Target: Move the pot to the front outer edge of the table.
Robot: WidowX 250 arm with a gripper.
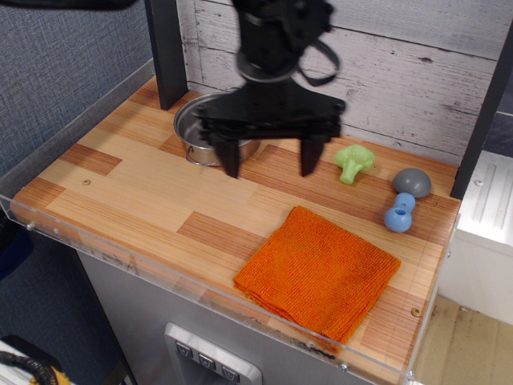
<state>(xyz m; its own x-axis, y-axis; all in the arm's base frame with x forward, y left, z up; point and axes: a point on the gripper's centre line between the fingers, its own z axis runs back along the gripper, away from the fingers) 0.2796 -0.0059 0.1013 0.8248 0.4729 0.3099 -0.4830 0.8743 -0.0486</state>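
Observation:
The shiny steel pot (198,136) sits at the back left of the wooden table (128,180), near a dark post. My black gripper (269,167) hangs open above the table's middle, its two fingers wide apart, just in front of and to the right of the pot. The gripper body hides the pot's right part. The gripper holds nothing.
An orange cloth (318,271) lies at the front right. A green broccoli toy (353,162), a grey dome toy (412,182) and a blue toy (398,212) lie at the back right. A dark post (165,50) stands behind the pot. A clear acrylic rim (160,269) runs along the front edge.

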